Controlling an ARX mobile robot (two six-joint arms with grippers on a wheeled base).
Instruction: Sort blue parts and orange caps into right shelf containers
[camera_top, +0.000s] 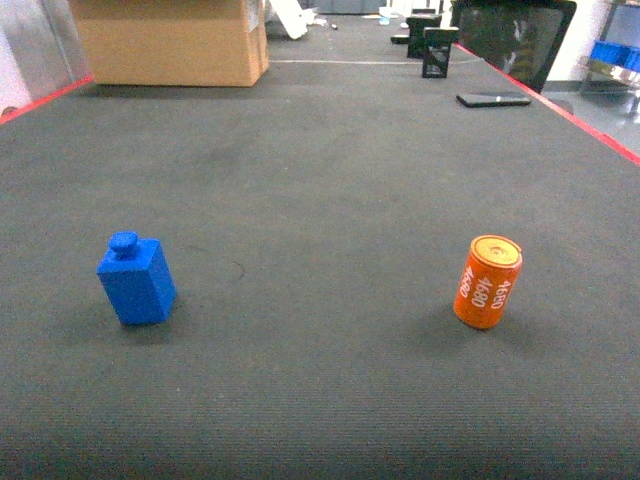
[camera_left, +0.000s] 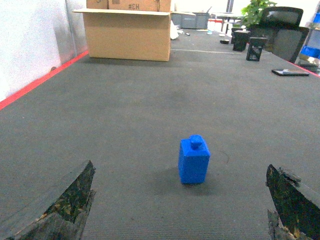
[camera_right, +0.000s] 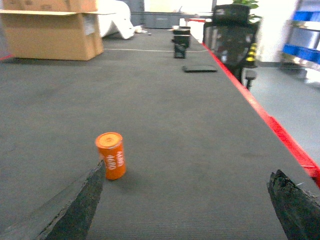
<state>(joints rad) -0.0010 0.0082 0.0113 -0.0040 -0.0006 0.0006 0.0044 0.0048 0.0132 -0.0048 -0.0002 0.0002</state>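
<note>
A blue part (camera_top: 136, 279), a square block with a round knob on top, stands upright on the left of the dark grey table. In the left wrist view the blue part (camera_left: 194, 161) stands ahead of my left gripper (camera_left: 179, 165), whose jaws are wide open and hold nothing. An orange cap (camera_top: 487, 282), a short cylinder with white print, stands on the right. My right gripper (camera_right: 188, 167) is open and empty, with the orange cap (camera_right: 111, 155) just beyond its left fingertip. The blue right shelf containers (camera_right: 304, 16) show far off at the right. Neither gripper appears in the head view.
A large cardboard box (camera_top: 170, 40) stands at the table's far left. A black phone (camera_top: 493, 99), small black stands (camera_top: 437, 52) and an office chair (camera_top: 515, 38) are at the far right. A red strip (camera_right: 280, 135) marks the table's right edge.
</note>
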